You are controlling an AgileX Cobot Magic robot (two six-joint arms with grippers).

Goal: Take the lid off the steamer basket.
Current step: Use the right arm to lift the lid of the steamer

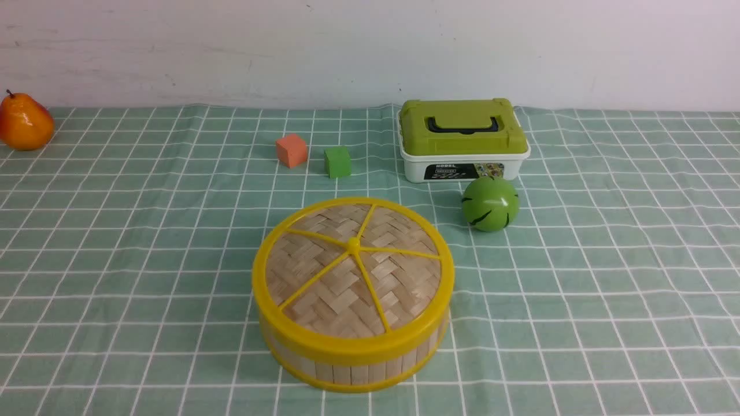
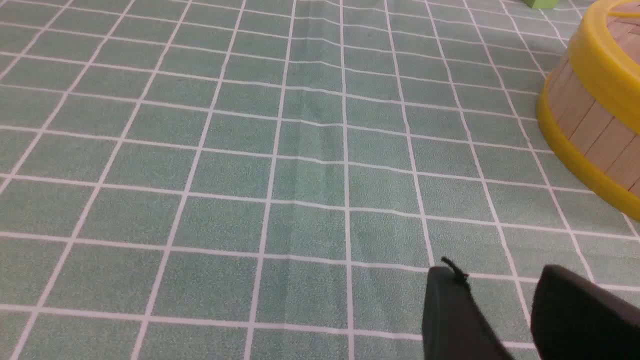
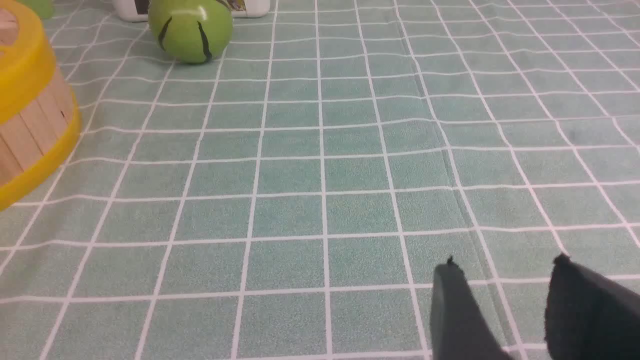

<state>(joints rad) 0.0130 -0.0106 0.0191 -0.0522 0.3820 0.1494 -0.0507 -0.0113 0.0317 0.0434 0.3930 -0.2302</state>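
The lid [image 1: 352, 268], a woven bamboo disc with a yellow rim and yellow spokes, sits closed on the steamer basket [image 1: 347, 367] at the front middle of the table. The basket's slat wall and yellow bands also show in the left wrist view [image 2: 595, 125] and in the right wrist view [image 3: 30, 130]. Neither arm shows in the front view. My left gripper [image 2: 500, 272] is open and empty over bare cloth, well to the left of the basket. My right gripper [image 3: 505, 262] is open and empty over bare cloth, well to the right of the basket.
A white box with a green lid and black handle [image 1: 462, 138] stands behind the basket to the right. A green striped ball [image 1: 490, 203] lies in front of it, also in the right wrist view [image 3: 191, 30]. An orange cube [image 1: 291, 150], a green cube [image 1: 337, 162] and an orange pear [image 1: 24, 122] lie further back.
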